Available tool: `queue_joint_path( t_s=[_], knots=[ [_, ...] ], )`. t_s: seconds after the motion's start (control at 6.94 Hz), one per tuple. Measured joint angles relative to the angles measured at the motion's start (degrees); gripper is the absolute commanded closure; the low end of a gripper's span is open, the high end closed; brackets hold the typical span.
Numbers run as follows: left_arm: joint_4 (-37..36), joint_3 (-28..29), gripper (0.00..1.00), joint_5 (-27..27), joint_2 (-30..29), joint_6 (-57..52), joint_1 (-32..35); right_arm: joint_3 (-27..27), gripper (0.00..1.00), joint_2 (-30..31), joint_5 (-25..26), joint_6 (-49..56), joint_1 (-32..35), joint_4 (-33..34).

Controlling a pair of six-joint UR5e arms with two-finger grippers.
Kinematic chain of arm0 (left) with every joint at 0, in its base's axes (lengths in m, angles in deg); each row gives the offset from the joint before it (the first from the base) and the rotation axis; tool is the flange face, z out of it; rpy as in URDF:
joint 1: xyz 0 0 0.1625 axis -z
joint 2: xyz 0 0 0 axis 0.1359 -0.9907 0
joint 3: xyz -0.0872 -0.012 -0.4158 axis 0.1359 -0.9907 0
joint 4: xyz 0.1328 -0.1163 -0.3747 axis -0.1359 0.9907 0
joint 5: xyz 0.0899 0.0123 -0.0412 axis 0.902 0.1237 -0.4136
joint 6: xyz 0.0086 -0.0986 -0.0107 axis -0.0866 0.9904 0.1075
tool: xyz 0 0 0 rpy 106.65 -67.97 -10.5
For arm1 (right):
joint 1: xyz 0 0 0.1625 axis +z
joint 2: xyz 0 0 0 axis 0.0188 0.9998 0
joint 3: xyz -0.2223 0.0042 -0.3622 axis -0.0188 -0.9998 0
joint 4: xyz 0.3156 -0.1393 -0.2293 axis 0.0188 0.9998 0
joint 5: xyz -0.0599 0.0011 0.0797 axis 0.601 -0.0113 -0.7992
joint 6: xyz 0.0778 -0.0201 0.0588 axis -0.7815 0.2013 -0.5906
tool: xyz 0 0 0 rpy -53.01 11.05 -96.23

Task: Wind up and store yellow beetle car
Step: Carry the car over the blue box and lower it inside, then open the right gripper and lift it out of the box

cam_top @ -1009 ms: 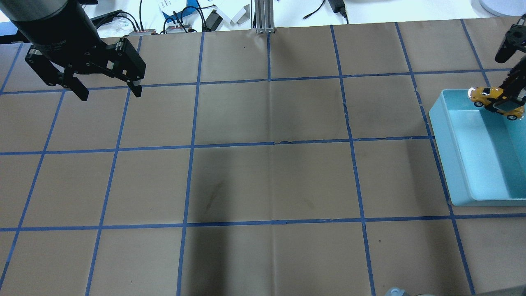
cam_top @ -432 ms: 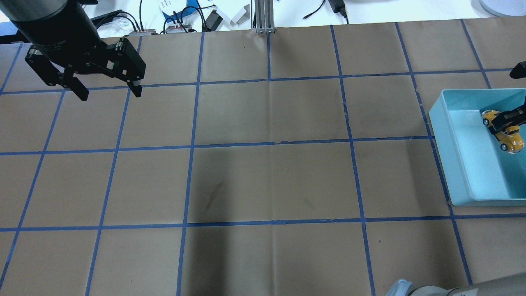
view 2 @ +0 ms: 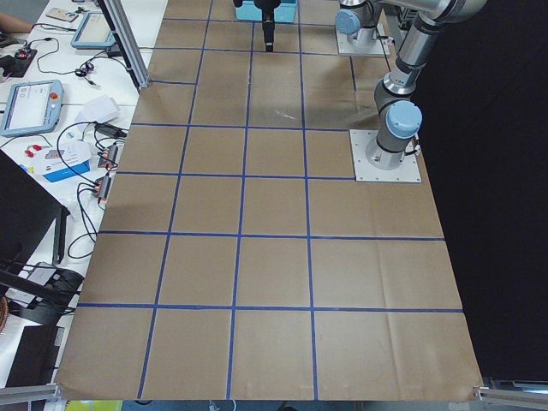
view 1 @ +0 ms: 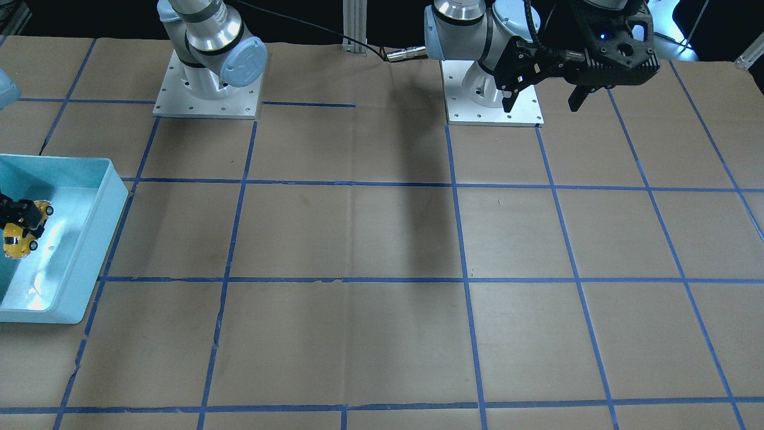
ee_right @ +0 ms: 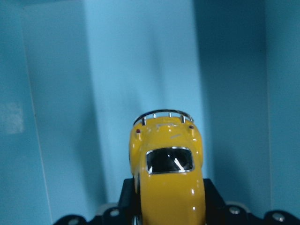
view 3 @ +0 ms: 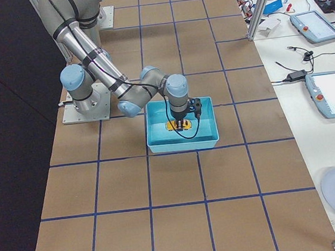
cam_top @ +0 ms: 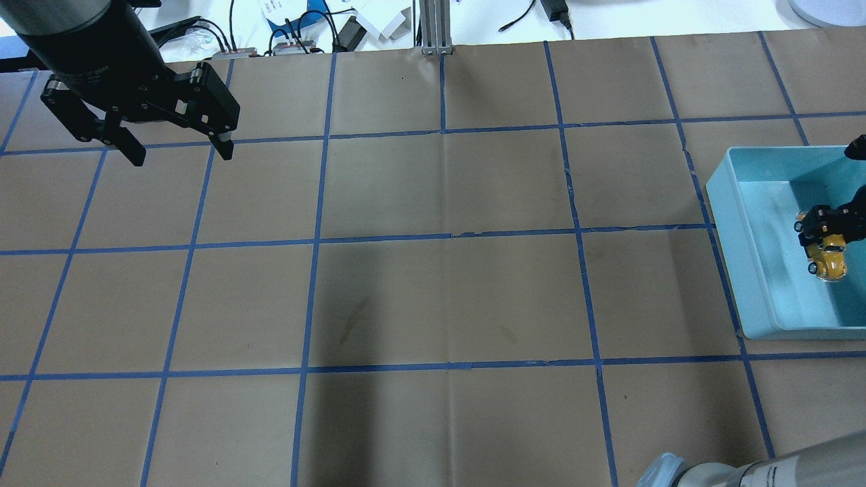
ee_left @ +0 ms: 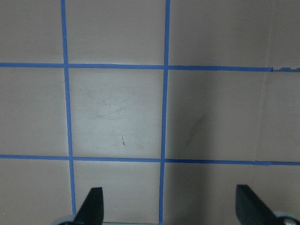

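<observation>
The yellow beetle car (cam_top: 829, 256) is held between the fingers of my right gripper (cam_top: 823, 230), inside the light blue bin (cam_top: 725, 223) at the table's right edge. The right wrist view shows the car (ee_right: 169, 187) clamped between the dark fingers (ee_right: 127, 199), with the bin floor (ee_right: 140, 70) beyond it. I cannot tell whether its wheels touch the floor. The car (view 1: 19, 237) and bin (view 1: 89, 251) also show in the front view, and in the right side view (view 3: 176, 125). My left gripper (cam_top: 183, 155) is open and empty, raised over the table's far left.
The table is brown paper with a blue tape grid (cam_top: 446, 237). Cables and small boxes (cam_top: 325, 27) lie beyond the far edge. The two arm bases (view 1: 206, 89) stand on the robot's side.
My right gripper has carried the car from over the bin's far rim down and toward the robot, into the bin. The left gripper has not moved.
</observation>
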Motion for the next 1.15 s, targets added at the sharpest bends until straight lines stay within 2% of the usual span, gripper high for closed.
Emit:
queue_joint_path(
  t_s=[0.14,0.29,0.72,0.86,1.15],
  knots=[
    [0.0,0.0,0.0,0.0,0.0,0.0,0.0,1.3,0.08,-0.6,0.1,-0.9,-0.1,2.0],
    [0.0,0.0,0.0,0.0,0.0,0.0,0.0,1.9,0.0,-1.0,0.1,-1.1,-0.1,3.6],
    [0.0,0.0,0.0,0.0,0.0,0.0,0.0,0.7,0.0,-0.1,-0.2,-0.9,0.0,0.4],
    [0.0,0.0,0.0,0.0,0.0,0.0,0.0,-1.6,0.0,1.0,-0.3,-0.7,0.2,-2.4],
    [0.0,0.0,0.0,0.0,0.0,0.0,0.0,-9.3,0.0,3.3,-0.7,-0.4,0.8,-12.3]
  ],
)
